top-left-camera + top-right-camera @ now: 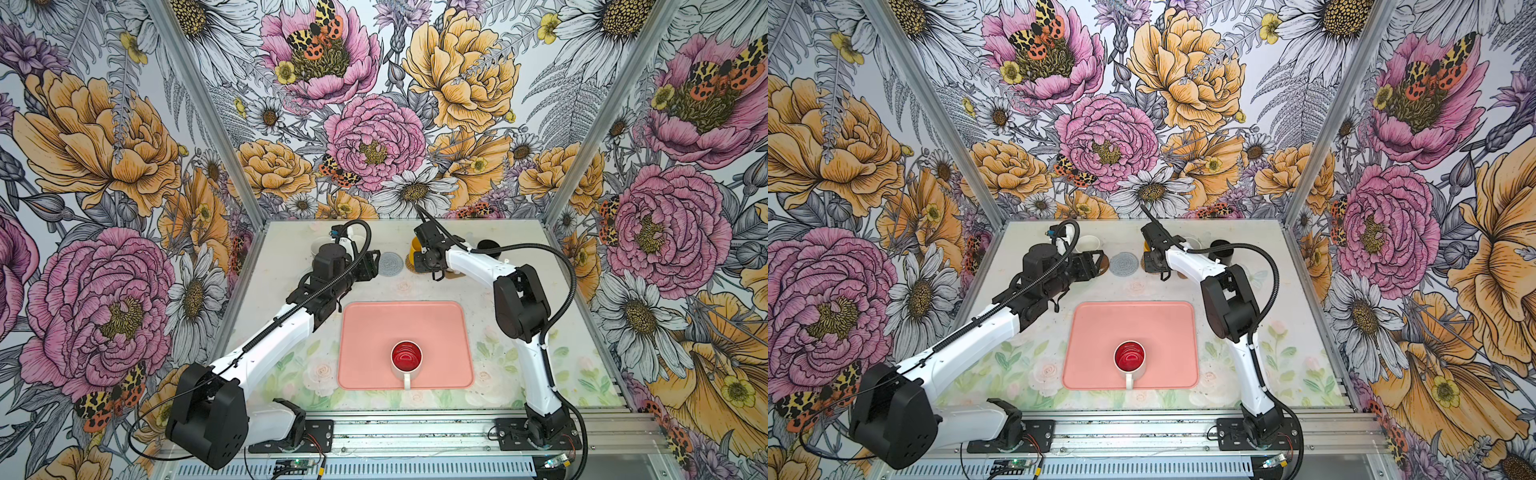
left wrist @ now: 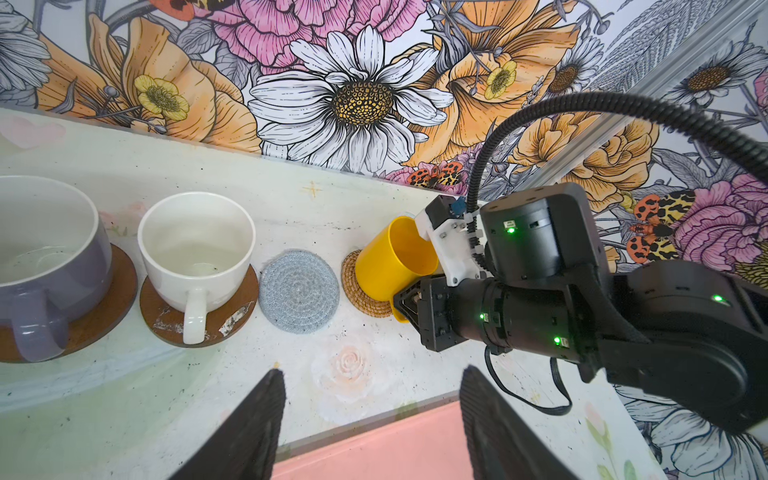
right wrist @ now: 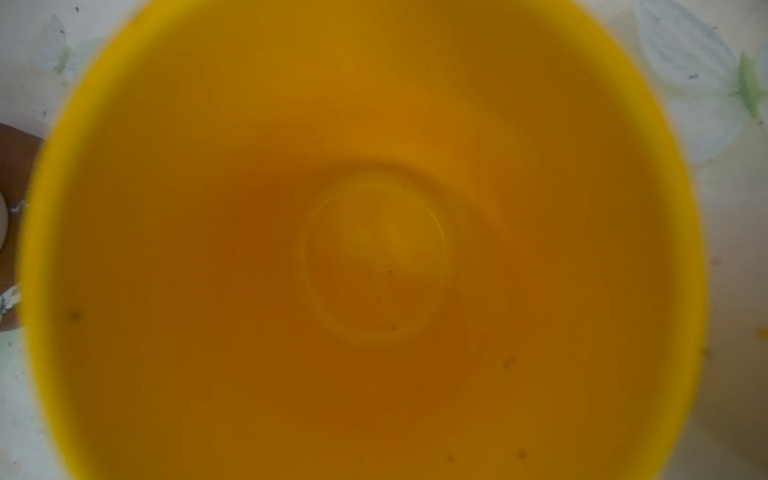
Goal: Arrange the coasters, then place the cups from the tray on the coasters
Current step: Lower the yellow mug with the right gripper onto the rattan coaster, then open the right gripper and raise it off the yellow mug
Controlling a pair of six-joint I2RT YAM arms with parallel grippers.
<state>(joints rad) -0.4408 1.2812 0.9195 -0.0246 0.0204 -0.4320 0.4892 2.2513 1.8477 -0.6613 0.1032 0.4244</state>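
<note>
We start with the bright yellow plastic cup (image 2: 390, 259). It leans over on the round tan rattan mat (image 2: 356, 291), with its open top tipped toward the right arm. We cannot tell if its bottom sits flat. The right gripper (image 2: 402, 302) is at the cup's handle with its fingers pinching it. The right wrist camera looks straight down into the yellow inside (image 3: 374, 249), which holds nothing but a few dark specks. In both top views, this cup (image 1: 415, 248) is at 12 o'clock from the big flat salmon-pink tray (image 1: 374, 324). The round grey-blue woven mat (image 2: 299, 291) lies just beside the rattan mat at 9 o'clock, bare. Going on toward 9 o'clock, we see a plain white cup (image 2: 195, 245) on a brown disc mat (image 2: 239, 309). After that comes a lavender cup with a white inside (image 2: 54, 266) on another brown disc mat (image 2: 114, 303). A black cup (image 1: 488, 246) stands at 3 o'clock from the yellow one. On the tray, near its 6 o'clock edge, a white cup with a red inside (image 1: 406, 357) stands upright, handle pointing to 6 o'clock. The left gripper (image 2: 372, 372) hangs over the pale flower-painted table (image 1: 291, 374) between the tray and the mats. Its fingers are spread wide and hold nothing.
</note>
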